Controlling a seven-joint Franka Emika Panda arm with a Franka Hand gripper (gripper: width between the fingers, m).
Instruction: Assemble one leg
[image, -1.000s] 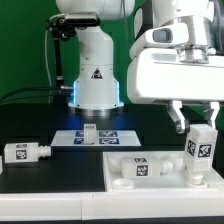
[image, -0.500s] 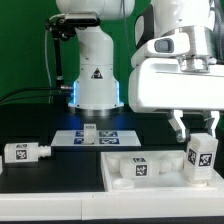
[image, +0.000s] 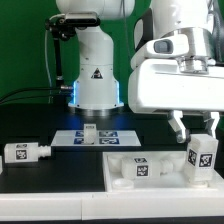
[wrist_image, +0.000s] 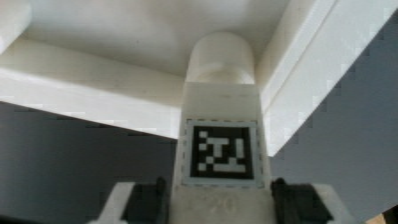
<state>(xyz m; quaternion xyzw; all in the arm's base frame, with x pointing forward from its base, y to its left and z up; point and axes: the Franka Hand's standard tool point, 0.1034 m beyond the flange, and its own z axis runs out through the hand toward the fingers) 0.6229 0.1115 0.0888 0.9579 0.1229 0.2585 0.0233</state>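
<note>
Currently, the end effector (image: 199, 133) sits at 4 o'clock in the exterior view and pinches the leg (image: 203, 158) by its upper end, with one finger pressed against each side. The leg is a white oblong peg, held nearly upright with a slight tilt, and its black-and-white square tag faces the camera. Its lower end is over the end of the white rimmed panel (image: 120, 180) toward the exterior view's right. That panel lies between 5 and 6 o'clock on the black bench (image: 50, 192). Whether the leg touches the panel cannot be determined. In the wrist view, the leg (wrist_image: 222, 100) extends away from the end effector (wrist_image: 214, 205), and its rounded tip is aimed at an inner corner of the panel (wrist_image: 71, 90). A second tagged peg (image: 25, 152) lies on its side at 9 o'clock, well apart from the panel. The marker board (image: 112, 138) lies flat near the centre, just in front of the arm's white base (image: 97, 80).
</note>
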